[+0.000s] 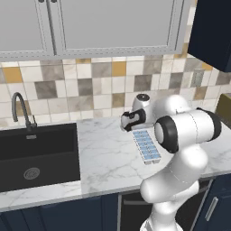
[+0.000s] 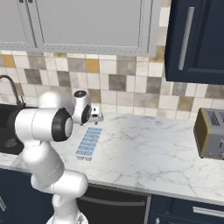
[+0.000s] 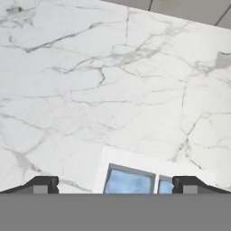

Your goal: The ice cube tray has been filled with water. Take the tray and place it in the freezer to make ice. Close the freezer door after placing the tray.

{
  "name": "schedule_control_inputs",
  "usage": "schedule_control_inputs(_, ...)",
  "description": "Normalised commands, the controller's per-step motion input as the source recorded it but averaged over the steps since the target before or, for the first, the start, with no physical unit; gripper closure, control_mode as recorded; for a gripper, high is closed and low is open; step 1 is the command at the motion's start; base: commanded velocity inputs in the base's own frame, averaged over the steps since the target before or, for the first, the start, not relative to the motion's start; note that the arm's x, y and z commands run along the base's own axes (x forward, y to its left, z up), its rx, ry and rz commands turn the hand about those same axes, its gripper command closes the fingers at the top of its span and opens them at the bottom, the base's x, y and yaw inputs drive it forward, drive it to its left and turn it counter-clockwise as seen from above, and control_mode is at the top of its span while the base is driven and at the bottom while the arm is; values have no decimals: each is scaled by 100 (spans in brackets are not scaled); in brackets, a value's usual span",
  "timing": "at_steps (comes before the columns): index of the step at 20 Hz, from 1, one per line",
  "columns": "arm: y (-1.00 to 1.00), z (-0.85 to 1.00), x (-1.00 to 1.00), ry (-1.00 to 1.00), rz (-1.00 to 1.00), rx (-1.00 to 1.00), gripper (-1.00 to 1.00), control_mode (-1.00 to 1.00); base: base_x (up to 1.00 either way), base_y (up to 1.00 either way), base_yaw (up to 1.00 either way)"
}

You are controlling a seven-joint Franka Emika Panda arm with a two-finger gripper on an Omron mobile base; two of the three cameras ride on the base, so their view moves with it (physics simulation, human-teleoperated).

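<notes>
The robot's two-finger gripper (image 3: 115,184) hangs open over the far end of the small white ice cube tray (image 1: 146,145), which runs lengthwise toward the counter's front edge.

white marble tabletop (image 2: 144,148) spans the middle of the frame; the ice cube tray (image 2: 89,142) lies flat on it at centre-left, a toaster (image 2: 211,133) at right edge, a black sink (image 1: 38,151) set in at left.

no readable text, label, brand, number or sign appears on anything.
</notes>
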Motion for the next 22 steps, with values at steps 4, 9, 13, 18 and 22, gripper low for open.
schedule_control_inputs(4, 4, -32, 40, 0, 2, 0, -100, -100, 0, 0, 0)
schedule_control_inputs(9, 2, -33, 36, 1, 3, 0, -100, -100, 0, 0, 0)
schedule_control_inputs(13, 0, -27, 9, 1, 3, 0, -100, -100, 0, 0, 0)
schedule_control_inputs(18, 0, -26, 0, 0, 3, 0, -100, -100, 0, 0, 0)
schedule_control_inputs(22, 0, -23, 0, 0, 4, 0, -100, -100, 0, 0, 0)
